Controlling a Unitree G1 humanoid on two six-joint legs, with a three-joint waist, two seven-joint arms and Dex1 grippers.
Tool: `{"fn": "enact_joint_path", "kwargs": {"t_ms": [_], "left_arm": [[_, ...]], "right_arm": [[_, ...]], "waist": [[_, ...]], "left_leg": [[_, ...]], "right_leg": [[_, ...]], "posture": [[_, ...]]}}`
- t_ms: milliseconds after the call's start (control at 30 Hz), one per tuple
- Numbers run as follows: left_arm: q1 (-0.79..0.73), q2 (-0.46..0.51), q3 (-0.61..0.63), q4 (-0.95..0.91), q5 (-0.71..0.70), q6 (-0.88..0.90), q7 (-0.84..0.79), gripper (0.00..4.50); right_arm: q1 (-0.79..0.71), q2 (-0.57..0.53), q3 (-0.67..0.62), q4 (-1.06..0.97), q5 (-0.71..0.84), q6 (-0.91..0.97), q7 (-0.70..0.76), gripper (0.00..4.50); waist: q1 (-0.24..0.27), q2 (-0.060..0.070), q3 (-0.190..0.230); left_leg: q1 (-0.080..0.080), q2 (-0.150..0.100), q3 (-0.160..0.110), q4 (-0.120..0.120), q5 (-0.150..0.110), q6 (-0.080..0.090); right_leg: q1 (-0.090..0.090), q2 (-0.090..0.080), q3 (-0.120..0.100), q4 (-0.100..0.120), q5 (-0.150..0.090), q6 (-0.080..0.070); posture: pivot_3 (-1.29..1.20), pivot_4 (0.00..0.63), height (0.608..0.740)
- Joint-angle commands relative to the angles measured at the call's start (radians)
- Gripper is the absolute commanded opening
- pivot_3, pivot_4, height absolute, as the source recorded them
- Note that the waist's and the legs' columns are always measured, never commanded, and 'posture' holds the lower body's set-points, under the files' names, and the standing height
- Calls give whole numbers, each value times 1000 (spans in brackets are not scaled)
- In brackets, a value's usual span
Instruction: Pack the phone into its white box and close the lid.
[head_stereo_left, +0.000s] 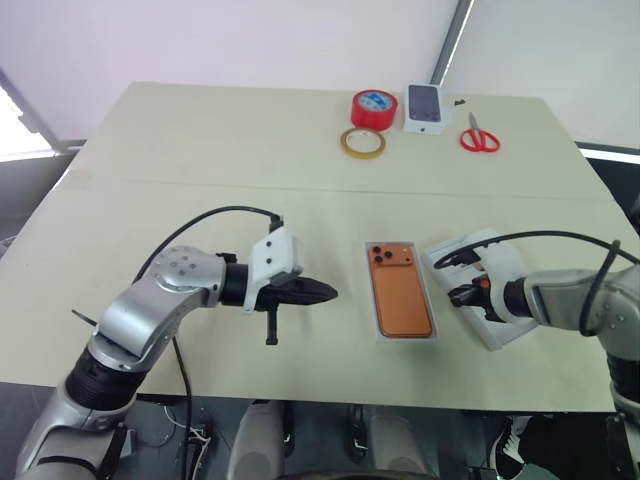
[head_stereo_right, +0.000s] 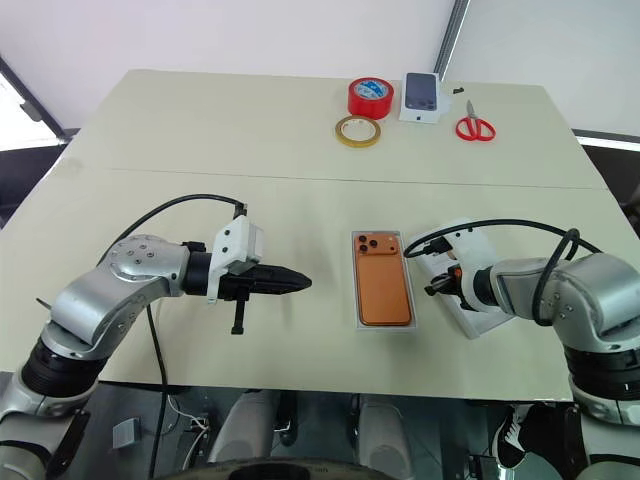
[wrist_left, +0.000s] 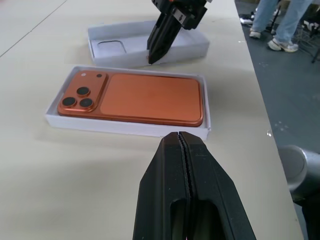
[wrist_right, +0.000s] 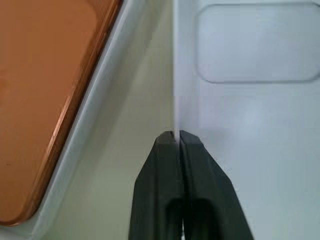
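Right hand pinched on the lid's thin wall; it may slip when lifted. Left hand closed, empty, beside the phone.

phone: inside the white box
lid: just right of the white box, on the table
tape rolls, small box, scissors: far behind the white box

A red tape roll, a yellow tape ring, a small white box with a phone picture and red scissors are seen at the table's far end.
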Motion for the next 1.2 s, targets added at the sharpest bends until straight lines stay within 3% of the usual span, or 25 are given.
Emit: {"fn": "enact_joint_path", "kwargs": {"t_ms": [33, 100, 200, 267, 333, 567, 733, 867, 1033, 1133, 1200], "left_arm": [[7, -7, 34, -32, -25, 29, 48, 0], [6, -11, 48, -26, -17, 48, 93, 0], [-5, -33, 72, -8, 3, 68, 178, 0], [-6, -43, 109, -18, -33, 81, 194, 0], [-7, -43, 148, -28, -70, 94, 196, 0], [-1, 46, 205, -48, -136, 105, 137, 0], [13, 107, 200, -53, -131, 98, 125, 0], [30, 124, 187, -70, -132, 101, 123, 0], [41, 119, 98, -79, -96, 88, 124, 0], [26, 93, -8, -53, -30, 66, 137, 0], [0, 65, -90, -16, 46, 34, 153, 0]], "right_arm": [[-121, -25, -72, 68, 125, 6, -102, 47], [-212, -12, -107, 165, 230, 6, -163, 47], [-343, 41, -158, 348, 531, 6, -264, 47], [-325, 4, -58, 371, 910, -163, -392, 47], [-313, 66, -24, 363, 1039, -249, -402, 47], [-211, 383, -14, 252, 1039, -355, -433, 47], [-9, 562, 43, 72, 1039, -497, -642, 47], [84, 535, 54, 27, 1039, -529, -706, 47], [73, 403, 18, 109, 1039, -463, -648, 47], [45, 345, 12, 140, 1039, -435, -602, 987], [12, 292, 2, 167, 1039, -413, -573, 2088]], "waist": [[-12, 0, 0], [-15, 0, 0], [-19, 0, 0], [-18, 0, 0], [-17, -1, 0], [-16, 0, 0], [-14, 0, 0], [-17, 1, 0], [-15, 1, -1], [-15, 2, -1], [-15, 2, -1]], "left_leg": [[0, 0, 0, 0, 0, 0], [0, 0, 0, 0, 0, 0], [1, 0, 0, -1, 0, 0], [1, 0, 0, -2, 0, 0], [1, 0, 0, -3, 0, 0], [2, 2, 0, -2, 0, 1], [2, 1, 0, -2, 0, 0], [2, 1, 0, -2, 0, 0], [2, 1, 0, -2, 0, 0], [3, 1, 1, -3, 0, 0], [4, 1, 1, -3, -1, 1]], "right_leg": [[0, 0, 0, 0, 0, 0], [0, 0, 0, 0, 0, 0], [0, 1, 0, 0, 2, 3], [1, 3, 0, 0, 2, 3], [1, 3, 0, 0, 2, 4], [1, 4, 1, 0, 3, 5], [2, 1, 1, 0, 3, 5], [2, 0, 1, -1, 2, 4], [2, 0, 1, -2, 1, 1], [3, 0, 1, -2, 1, 1], [3, 0, 1, -2, 1, 1]], "posture": [[0, 150, 740], [0, 150, 740], [0, 150, 740], [0, 150, 740], [0, 150, 740], [0, 150, 740], [0, 150, 740], [0, 150, 740], [0, 150, 740], [0, 150, 740], [0, 150, 740]]}}
